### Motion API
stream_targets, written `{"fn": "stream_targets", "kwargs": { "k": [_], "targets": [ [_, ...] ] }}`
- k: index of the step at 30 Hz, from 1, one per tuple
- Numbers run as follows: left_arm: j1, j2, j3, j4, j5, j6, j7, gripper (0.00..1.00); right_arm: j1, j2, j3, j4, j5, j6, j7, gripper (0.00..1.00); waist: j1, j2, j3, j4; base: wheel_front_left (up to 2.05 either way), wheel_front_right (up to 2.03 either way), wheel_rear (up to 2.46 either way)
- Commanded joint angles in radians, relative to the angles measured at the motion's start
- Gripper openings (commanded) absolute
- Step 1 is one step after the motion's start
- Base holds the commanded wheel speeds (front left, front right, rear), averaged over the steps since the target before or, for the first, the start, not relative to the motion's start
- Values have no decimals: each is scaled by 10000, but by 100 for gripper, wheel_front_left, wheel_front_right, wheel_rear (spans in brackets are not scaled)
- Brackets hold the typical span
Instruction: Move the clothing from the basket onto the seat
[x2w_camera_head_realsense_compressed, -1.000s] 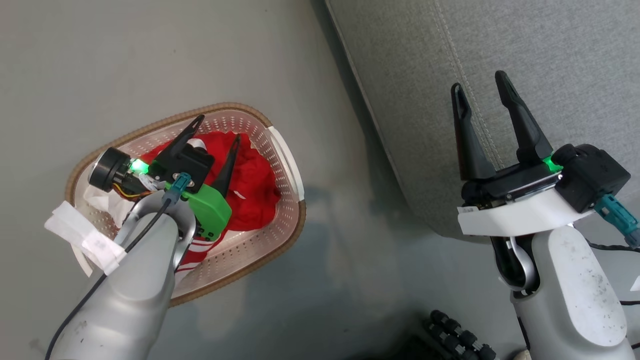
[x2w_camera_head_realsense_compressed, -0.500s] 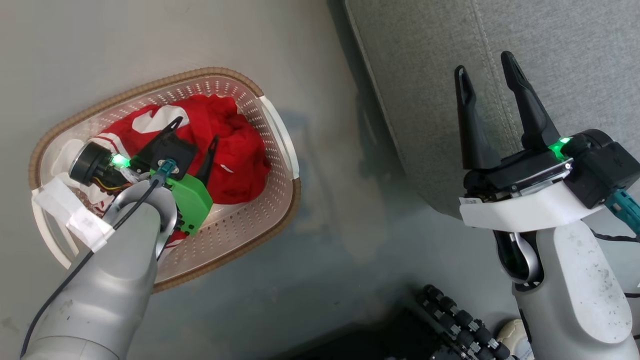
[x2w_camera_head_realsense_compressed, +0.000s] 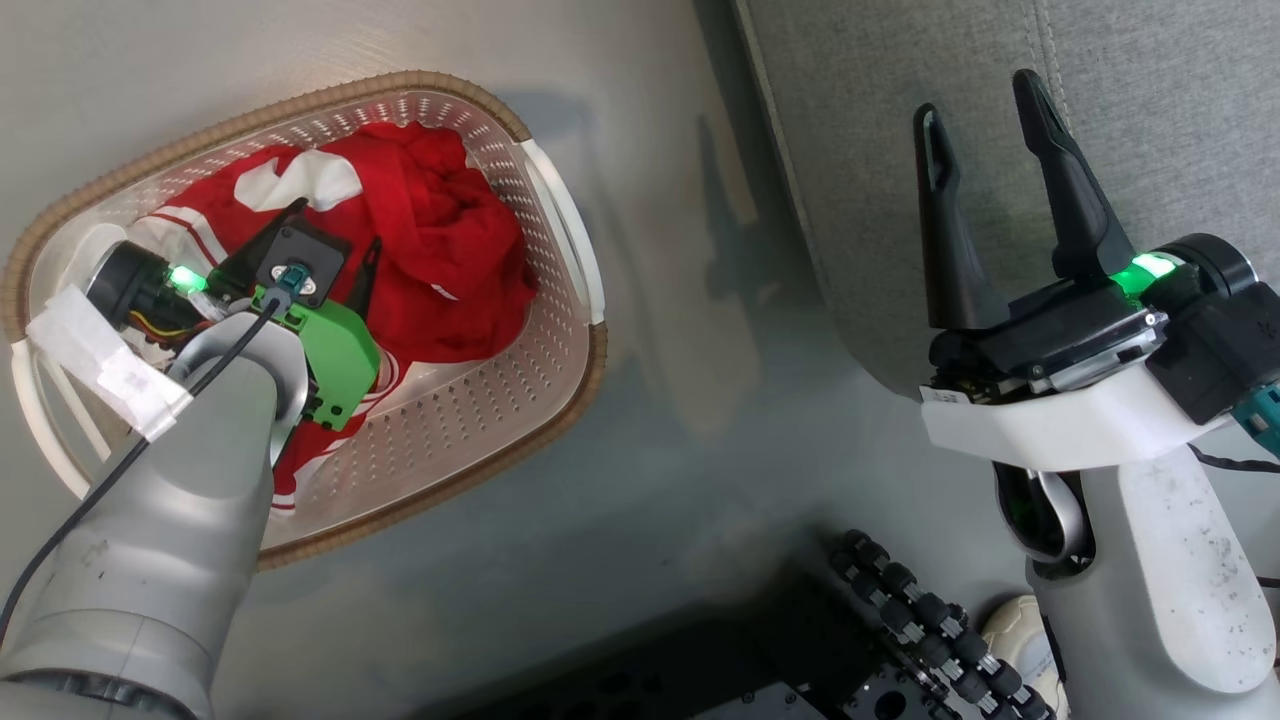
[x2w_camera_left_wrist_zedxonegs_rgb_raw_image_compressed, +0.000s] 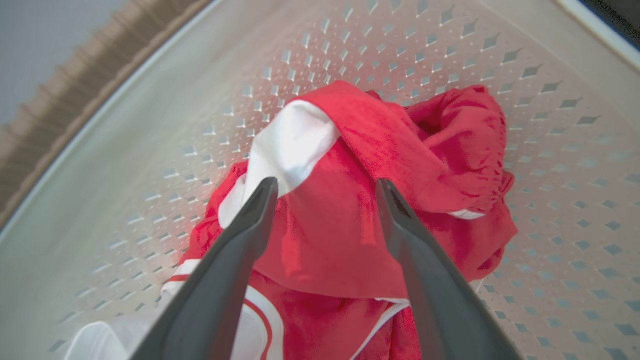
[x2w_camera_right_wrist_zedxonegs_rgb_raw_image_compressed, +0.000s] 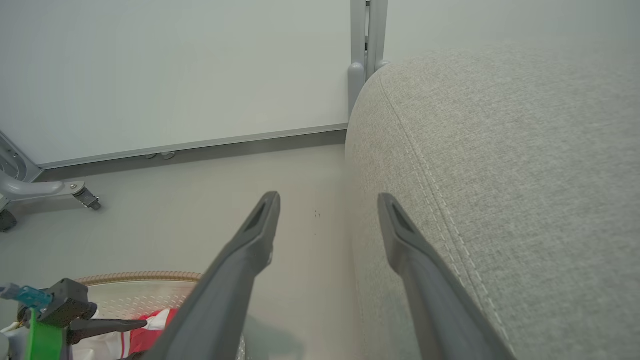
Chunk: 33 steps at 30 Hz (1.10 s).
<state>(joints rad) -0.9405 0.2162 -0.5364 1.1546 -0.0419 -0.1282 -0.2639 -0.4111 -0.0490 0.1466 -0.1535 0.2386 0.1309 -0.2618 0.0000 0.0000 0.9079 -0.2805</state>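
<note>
Here, the left gripper (x2w_camera_head_realsense_compressed: 338, 225) is hanging, jaws released, over the clothing (x2w_camera_left_wrist_zedxonegs_rgb_raw_image_compressed: 350, 220) lying in the basket (x2w_camera_head_realsense_compressed: 480, 440); its wrist view is baring folds the forearm (x2w_camera_head_realsense_compressed: 170, 520) is hiding overhead. The right gripper (x2w_camera_head_realsense_compressed: 980, 95), jaws spread empty, is hovering beside the seat (x2w_camera_head_realsense_compressed: 1150, 80).

I have the basket (x2w_camera_head_realsense_compressed: 480, 420) on the floor (x2w_camera_head_realsense_compressed: 690, 420) at the left. The clothing (x2w_camera_head_realsense_compressed: 440, 240) is heaped inside it toward its far right side, 1 garment partly on the other. My left gripper (x2w_camera_head_realsense_compressed: 335, 228) reaches into the basket, its 2 fingers over the clothing's left part. The seat (x2w_camera_head_realsense_compressed: 1150, 80) lies far right, apart from the basket, with floor between them. My right gripper (x2w_camera_head_realsense_compressed: 980, 100) hangs over the seat's left edge.
</note>
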Motion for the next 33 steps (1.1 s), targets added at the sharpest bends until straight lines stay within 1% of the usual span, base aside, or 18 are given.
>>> {"fn": "stream_targets", "kwargs": {
  "k": [1, 5, 10, 12, 14, 16, 20, 21, 22, 23, 27, 33],
  "targets": [
    [-319, -13, -60, 47, 38, -32, -10, 100, -89, -25, 20, -89, -74, -3, -48, 100, 0, 0, 226, 33, 0, 0, 0],
    [-710, -118, -180, 606, -58, -32, 31, 100, -51, -25, 47, -250, -135, -3, -48, 100, 0, 0, 496, 113, 0, 0, 0],
    [-1107, -284, -390, 966, -220, -26, 177, 100, -36, -25, 100, -448, -225, -3, -49, 100, 0, 0, 822, 200, 0, 0, 0],
    [-1262, -302, -487, 1039, -292, -26, 298, 100, -46, -25, 114, -516, -212, -3, -49, 100, 0, 0, 948, 225, 0, 0, 0],
    [-1349, -439, -468, 1092, -583, -27, 352, 100, -50, -25, 141, -556, -236, -3, -49, 100, 0, 0, 1059, 250, 0, 0, 0],
    [-1448, -488, -707, 1134, -528, -27, 404, 100, -43, -25, 167, -587, -247, -3, -48, 100, 0, 0, 1155, 275, 0, 0, 0],
    [-1573, -542, -939, 1207, -876, -27, 518, 100, -36, -25, 201, -617, -293, -3, -48, 100, 0, 0, 1270, 327, 0, 0, 0],
    [-1564, -577, -1021, 1224, -948, -27, 599, 59, -35, -25, 206, -617, -297, -3, -48, 100, 0, 0, 1281, 338, 0, 0, 0],
    [-1577, -611, -1141, 1225, -983, -27, 595, 15, -34, -25, 209, -620, -298, -3, -48, 100, 0, 0, 1288, 353, 0, 0, 0],
    [-1601, -633, -1242, 1223, -1044, -27, 553, 0, -35, -25, 209, -628, -289, -3, -48, 100, 0, 0, 1291, 365, 0, 0, 0],
    [-1637, -746, -1678, 1224, -1266, -27, 483, 0, -77, -25, 211, -593, -364, -3, -48, 100, 0, 0, 1226, 474, 0, 0, 0],
    [-1511, -891, -2204, 1043, -1872, -27, 235, 0, -174, -27, 213, -466, -442, -3, -48, 100, 0, 0, 863, 648, 0, 0, 0]
  ]
}}
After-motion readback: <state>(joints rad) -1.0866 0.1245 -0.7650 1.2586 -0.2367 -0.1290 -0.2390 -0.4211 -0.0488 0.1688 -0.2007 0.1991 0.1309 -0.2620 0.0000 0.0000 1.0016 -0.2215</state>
